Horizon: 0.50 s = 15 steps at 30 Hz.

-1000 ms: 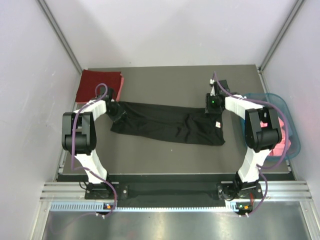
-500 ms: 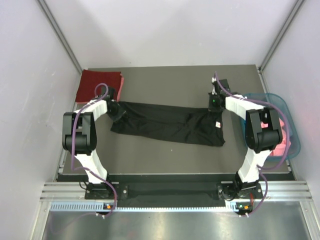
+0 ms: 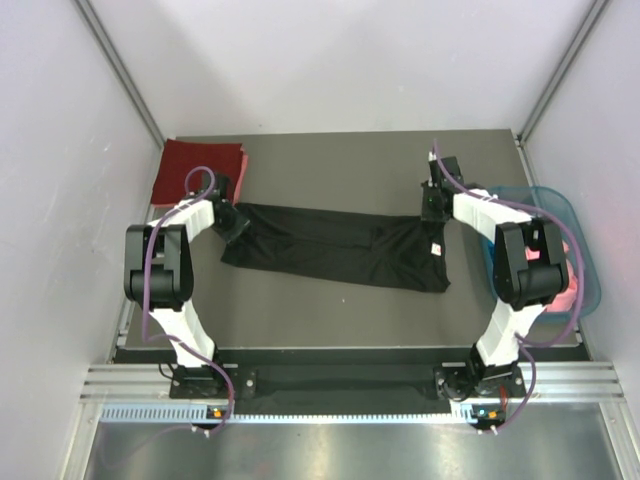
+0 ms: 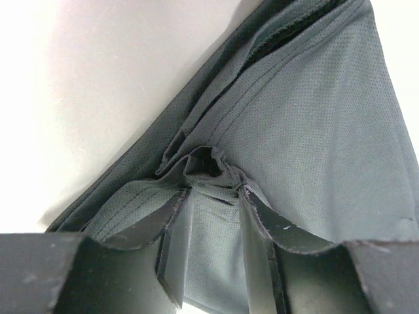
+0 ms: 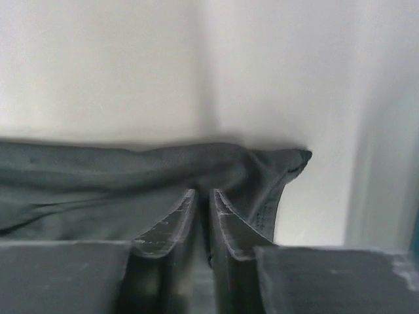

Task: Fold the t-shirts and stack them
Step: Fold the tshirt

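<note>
Black t-shirt stretched between left claw and right claw, the left part open, the right nearly shut — red t-shirt, basket flanking.

Left arm, right arm: white-black segments, purple cables; jaws dark, scuffed.

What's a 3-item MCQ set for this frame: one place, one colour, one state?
1. The red shirt lies at the table's:
A. far-right corner
B. far-left corner
C. near edge

2. The long shirt is:
A. black
B. pink
C. blue

3. The left jaws are:
A. wide open, empty
B. shut, off the cloth
C. part open at the long shirt

1 B: the top view shows it folded at the far-left corner.
2 A: the top view shows it black, spanning from arm to arm.
3 C: the left wrist view shows cloth bunched between the jaws.
</note>
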Tool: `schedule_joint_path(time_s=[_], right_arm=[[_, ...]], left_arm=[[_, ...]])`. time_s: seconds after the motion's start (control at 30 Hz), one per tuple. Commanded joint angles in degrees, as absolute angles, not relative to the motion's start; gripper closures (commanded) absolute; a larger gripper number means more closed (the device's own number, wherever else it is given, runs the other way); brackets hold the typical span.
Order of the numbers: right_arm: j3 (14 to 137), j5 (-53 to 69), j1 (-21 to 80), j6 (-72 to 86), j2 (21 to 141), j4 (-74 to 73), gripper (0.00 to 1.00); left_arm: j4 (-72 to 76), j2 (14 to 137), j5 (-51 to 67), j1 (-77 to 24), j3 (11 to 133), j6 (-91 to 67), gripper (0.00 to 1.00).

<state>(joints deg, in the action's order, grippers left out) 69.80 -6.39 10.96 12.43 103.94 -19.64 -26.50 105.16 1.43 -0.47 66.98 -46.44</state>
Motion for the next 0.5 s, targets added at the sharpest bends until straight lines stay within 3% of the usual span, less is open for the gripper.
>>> schedule_joint_path(time_s=[0.0, 0.07, 0.17, 0.33, 0.47], right_arm=[[72.50, -6.60, 10.46, 12.92, 99.77, -22.14, 0.79], [73.65, -5.63, 10.46, 13.88, 98.09, -26.08, 0.65], [74.80, -3.09, 10.55, 17.57, 94.93, -30.58, 0.60], [69.18, 2.36, 13.61, 21.53, 91.15, -30.33, 0.64], [63.74, 3.95, 15.73, 24.08, 90.44, -28.13, 0.75]], left_arm=[[-26.89, 103.98, 1.30, 0.18, 66.70, -46.50, 0.59], [-29.26, 101.70, 1.41, 0.18, 69.24, -46.23, 0.58], [-32.69, 98.72, 0.53, 0.26, 71.98, -45.70, 0.57], [-35.76, 96.16, -2.28, 0.26, 71.55, -41.76, 0.57], [-35.07, 93.17, -4.39, 0.18, 65.59, -39.55, 0.58]])
